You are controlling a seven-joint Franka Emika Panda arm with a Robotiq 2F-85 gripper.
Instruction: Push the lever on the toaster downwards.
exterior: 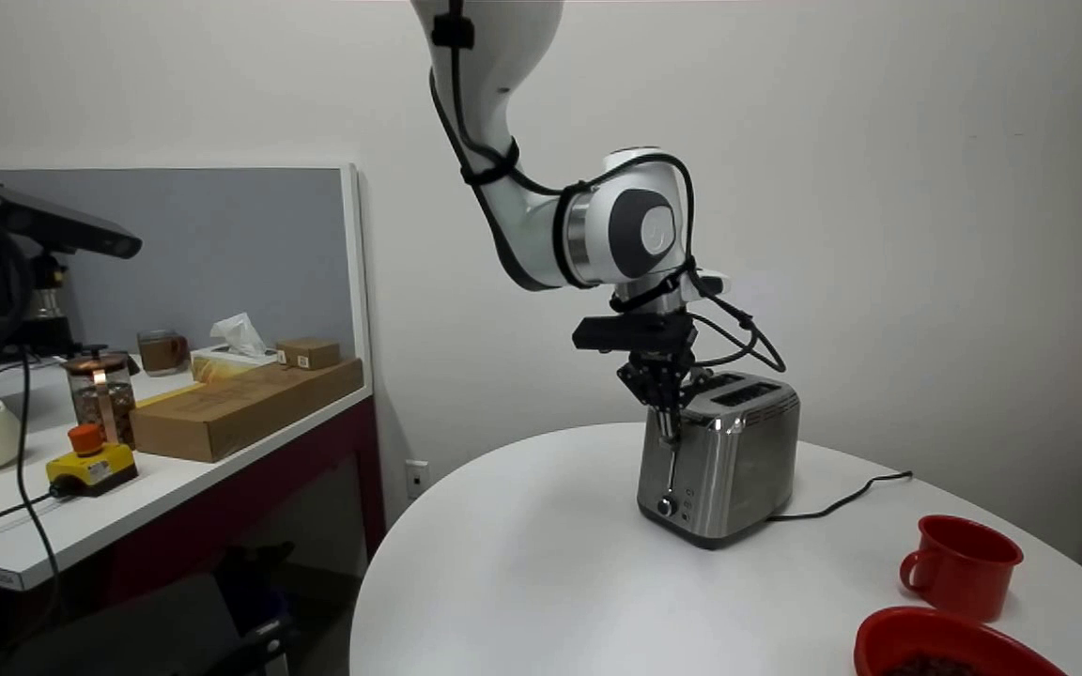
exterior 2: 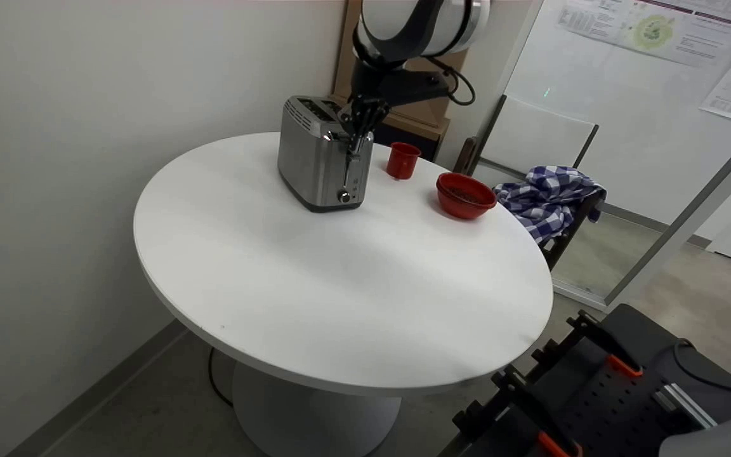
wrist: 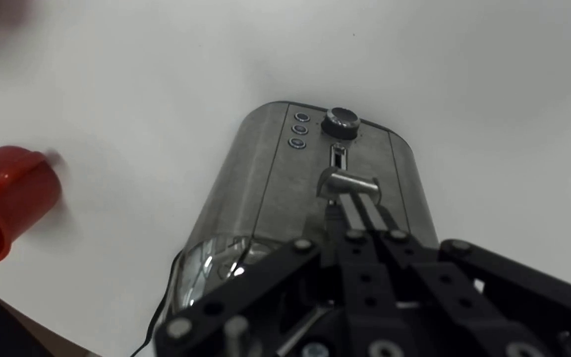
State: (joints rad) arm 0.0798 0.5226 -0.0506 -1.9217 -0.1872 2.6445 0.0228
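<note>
The steel toaster (exterior: pixel 762 460) stands upright on the white table, also in an exterior view (exterior 2: pixel 305 158) and the wrist view (wrist: pixel 285 198). Its lever (wrist: pixel 352 184) is a short metal-looking tab across the vertical slot of the narrow end face, near the slot's upper part. My gripper (wrist: pixel 360 198) points down at that end face. Its two fingers are together with only a thin gap and hold nothing. The fingertips sit right at the lever's upper side and seem to touch it. In both exterior views the gripper (exterior: pixel 669 422) (exterior 2: pixel 355 147) largely hides the lever.
A knob (wrist: pixel 342 122) and small buttons (wrist: pixel 299 130) lie below the lever. A black cord (exterior: pixel 842 509) runs from the toaster. A red mug (exterior: pixel 964 571) and red bowl (exterior 2: pixel 465 202) stand on the white table (exterior 2: pixel 315 298). A wall is close behind the toaster.
</note>
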